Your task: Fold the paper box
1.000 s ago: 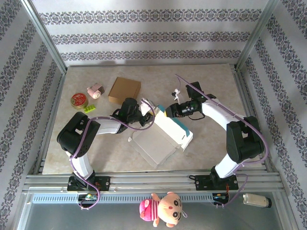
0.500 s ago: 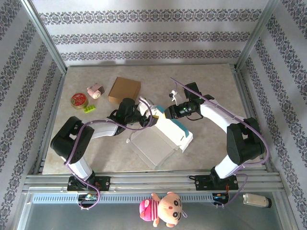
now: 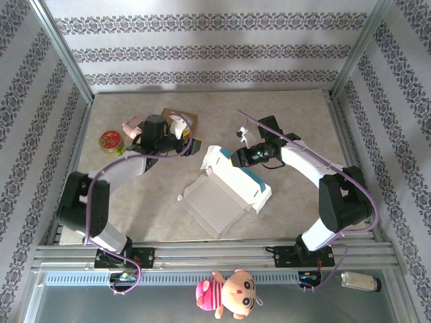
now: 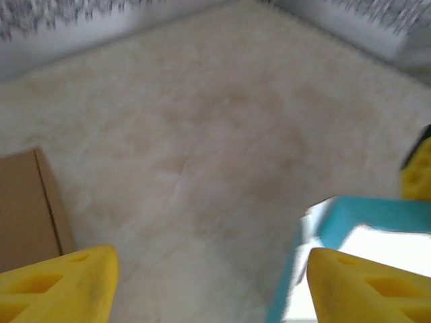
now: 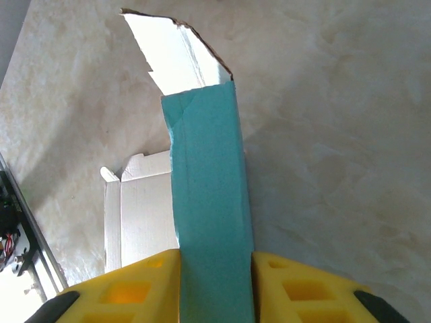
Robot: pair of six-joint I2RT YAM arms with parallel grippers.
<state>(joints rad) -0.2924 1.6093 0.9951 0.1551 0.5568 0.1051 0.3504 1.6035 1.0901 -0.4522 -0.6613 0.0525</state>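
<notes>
Teal panel [image 5: 209, 202] in right end effector [image 5: 215, 272], left end effector [image 4: 212, 289] spread

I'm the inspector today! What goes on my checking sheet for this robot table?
Surface: beige table, bare patches look clean.
Job's things: paper box half folded, one white flap lying flat and open.
Clutter: brown box, red tin and small pink object at far left; plush doll on the front rail.
Grippers: left gripper open, holding nothing; right gripper shut on the paper box's teal flap.
Cables: purple cables loop along both arms.
Surroundings: patterned walls, metal frame.
</notes>
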